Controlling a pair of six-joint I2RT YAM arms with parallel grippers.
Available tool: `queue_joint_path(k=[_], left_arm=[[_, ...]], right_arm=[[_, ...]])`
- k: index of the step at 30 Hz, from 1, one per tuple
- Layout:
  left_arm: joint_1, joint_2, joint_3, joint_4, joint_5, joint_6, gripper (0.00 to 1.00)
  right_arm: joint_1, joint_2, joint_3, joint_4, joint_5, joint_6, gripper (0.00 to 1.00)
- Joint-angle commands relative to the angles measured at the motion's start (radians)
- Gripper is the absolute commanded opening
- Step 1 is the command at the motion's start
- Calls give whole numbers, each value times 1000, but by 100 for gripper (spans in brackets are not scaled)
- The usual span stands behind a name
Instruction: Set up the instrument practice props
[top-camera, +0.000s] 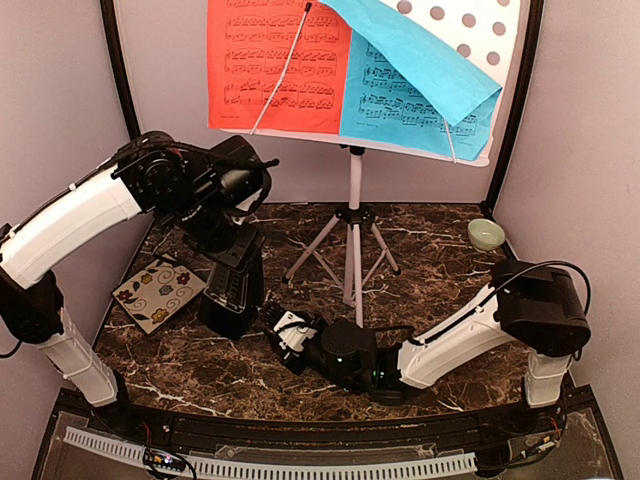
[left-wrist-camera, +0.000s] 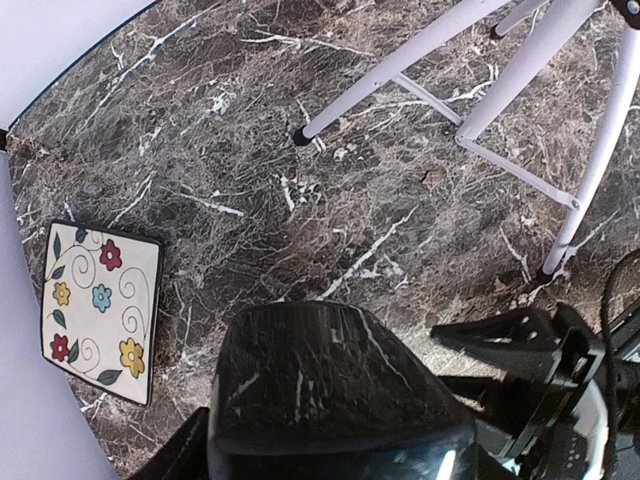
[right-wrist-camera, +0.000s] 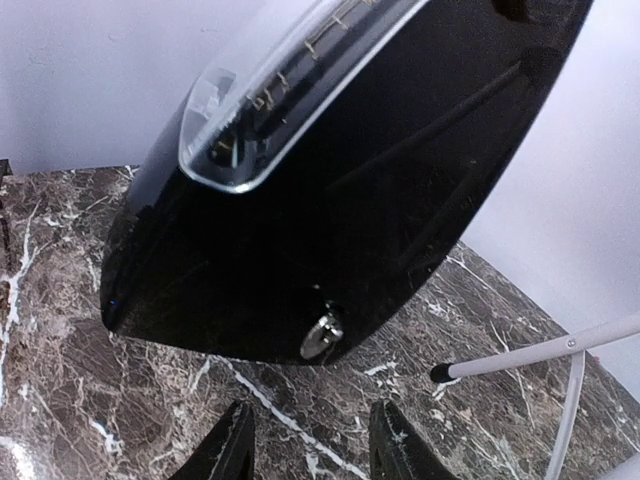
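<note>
On the dark marble table (top-camera: 440, 270), at the back, stands the white music stand (top-camera: 354, 190) on its tripod legs. Its perforated tray carries the red sheet (top-camera: 270, 70) on the left side and the blue sheet (top-camera: 400, 105) on the right side. The red sheet lies flat, but the upper part of the blue sheet is folded down over its own front. Nearer to me, left of the tripod legs, the black metronome (top-camera: 232, 295) is held in the air above the marble. My left gripper (top-camera: 238, 255) comes down on it from above and is closed around its upper part. My right gripper (right-wrist-camera: 310, 450) is held above the table just beside the metronome, on its right side. Its two fingertips (right-wrist-camera: 232, 445) stand apart and I see only marble between them, so it holds nothing. A square floral tile (top-camera: 158, 292) lies flat to the left of the metronome, near it but not touching. A small green bowl (top-camera: 486, 235) sits far to the right, near the wall. On the side of the metronome, just above my right fingertips, there is a small metal key (right-wrist-camera: 321, 335).
</note>
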Motion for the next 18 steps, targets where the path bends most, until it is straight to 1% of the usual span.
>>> queue_joint_path(k=[1, 12, 16, 18], left_arm=[[6, -10, 40, 3, -12, -14, 0], [6, -12, 35, 26, 4, -12, 0], [6, -14, 27, 38, 9, -6, 0], [6, -14, 28, 39, 8, -3, 0]], right_arm=[[17, 36, 48, 64, -27, 4, 39], [27, 77, 108, 60, 78, -5, 35], [26, 84, 116, 64, 107, -8, 31], [26, 87, 117, 67, 110, -8, 26]])
